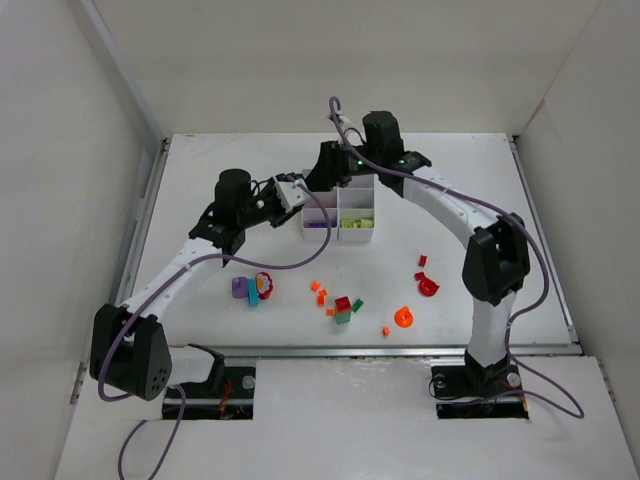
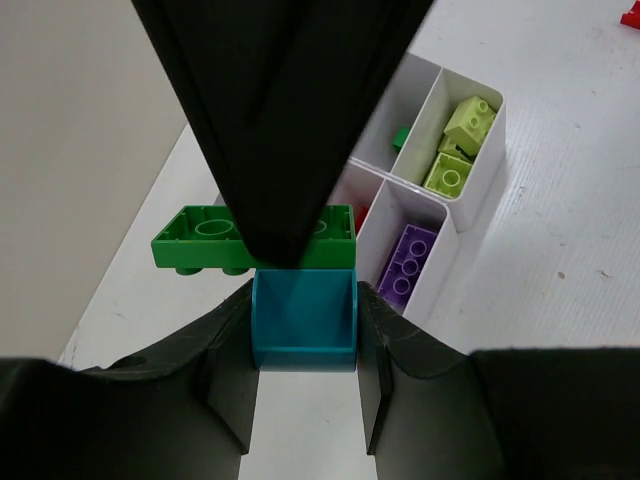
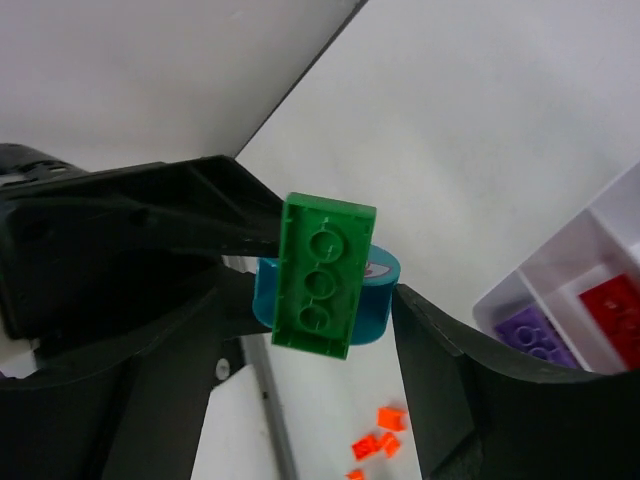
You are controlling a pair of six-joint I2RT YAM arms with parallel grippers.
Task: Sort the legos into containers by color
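Legos: green brick (image 3: 322, 275) stuck on teal brick (image 2: 303, 318); likely light, rigid, slick. Left pincer (image 2: 304, 332) clenched the teal brick. Right pincer (image 3: 320, 305) stood released astride green's long sides, probably the best hold. Tray (image 2: 476, 190) at 3 o'clock.

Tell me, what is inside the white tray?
Light green bricks, a purple brick, a bit of red and a small dark green piece. The right hand covers the rest of the tray, so more may hide there.
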